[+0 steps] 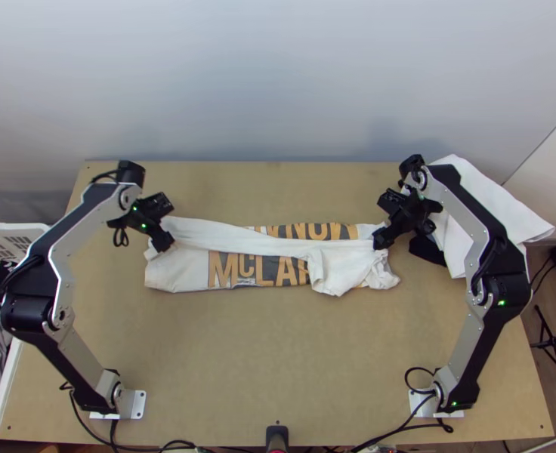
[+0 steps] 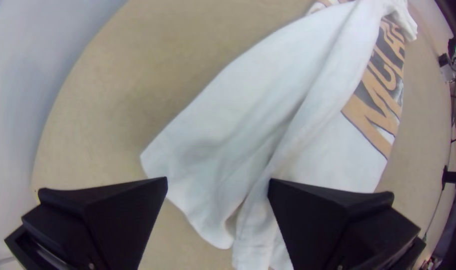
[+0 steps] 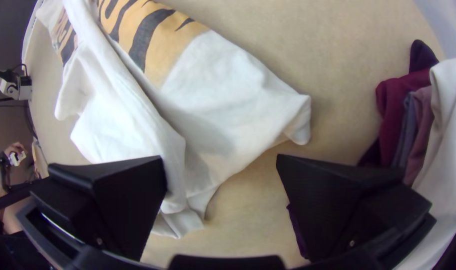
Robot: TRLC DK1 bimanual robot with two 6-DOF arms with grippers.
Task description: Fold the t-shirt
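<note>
Here's the t-shirt, lying lengthwise across the middle of the table, a long white fold over its lettering, the cloth rumpled toward the right! At its left end, the left gripper, fingers wide apart, gripping nothing; at the other end, the right gripper, just as wide, also empty! Beyond that, piled clothes; far left, a loaded white basket!
</note>
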